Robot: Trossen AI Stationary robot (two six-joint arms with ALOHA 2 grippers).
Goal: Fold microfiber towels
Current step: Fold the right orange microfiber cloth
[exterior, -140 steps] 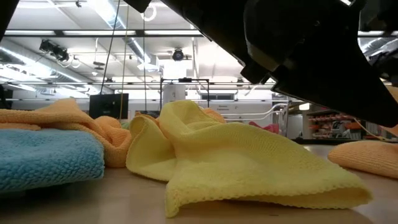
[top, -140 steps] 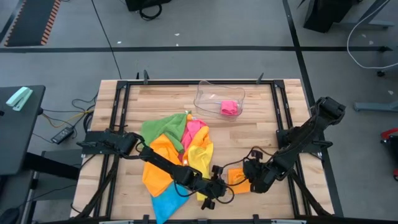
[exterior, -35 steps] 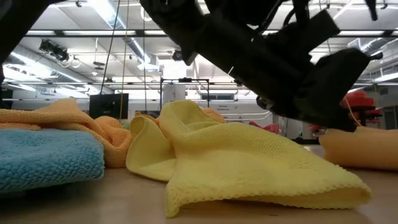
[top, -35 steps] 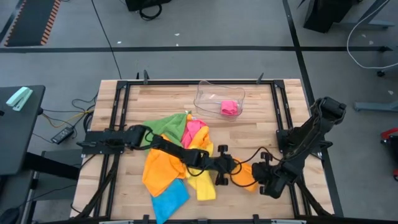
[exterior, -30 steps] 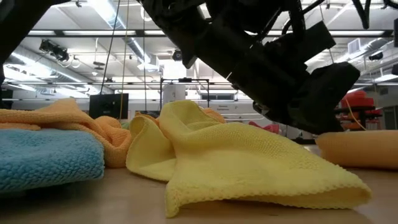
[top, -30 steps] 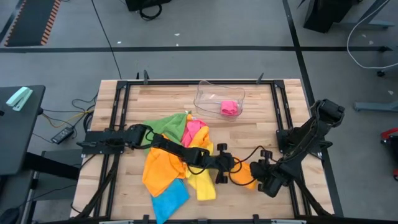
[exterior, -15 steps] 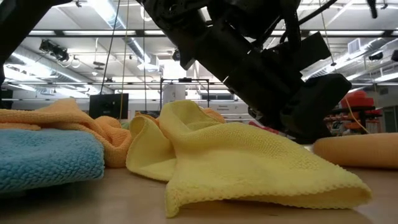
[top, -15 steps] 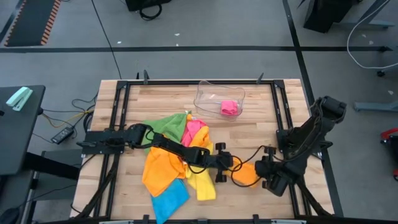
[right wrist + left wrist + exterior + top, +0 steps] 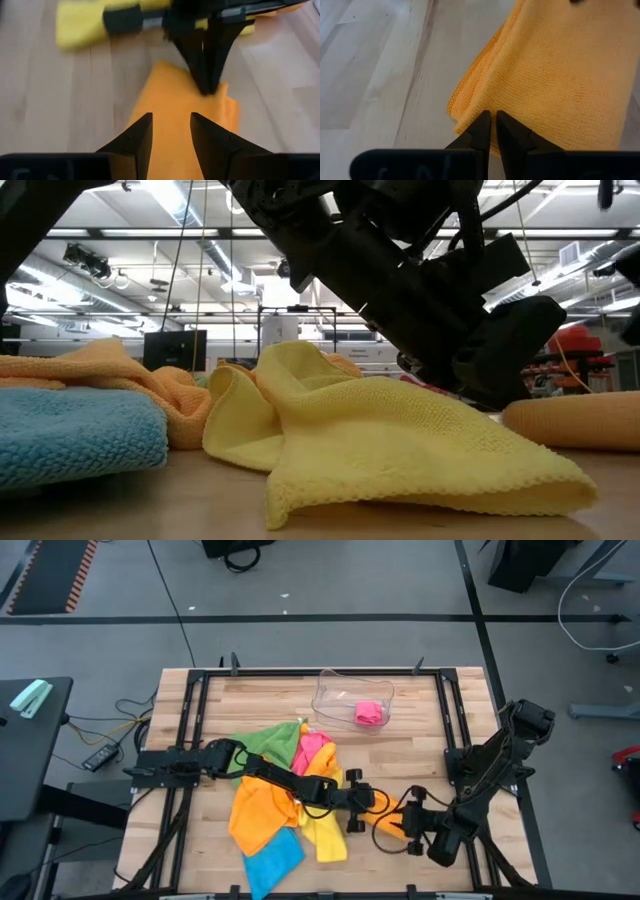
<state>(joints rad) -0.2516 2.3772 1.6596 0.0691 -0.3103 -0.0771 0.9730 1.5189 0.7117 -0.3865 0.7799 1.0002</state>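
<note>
Orange folded towel (image 9: 392, 824) is lying between my two grippers, flat on the wooden table (image 9: 420, 750). My left gripper (image 9: 493, 131) is pressing its fingers almost together, with the towel's edge right at the tips; I cannot tell whether any fabric is pinched. Opposite it, my right gripper (image 9: 170, 131) is hovering over the other end of the same towel with its fingers spread apart. Beyond the left gripper, behind its arm, a loose pile (image 9: 285, 802) of yellow, orange, pink, green and blue towels is sprawling. Farther off, a clear plastic tray (image 9: 338, 690) is holding a folded pink towel (image 9: 369, 713).
</note>
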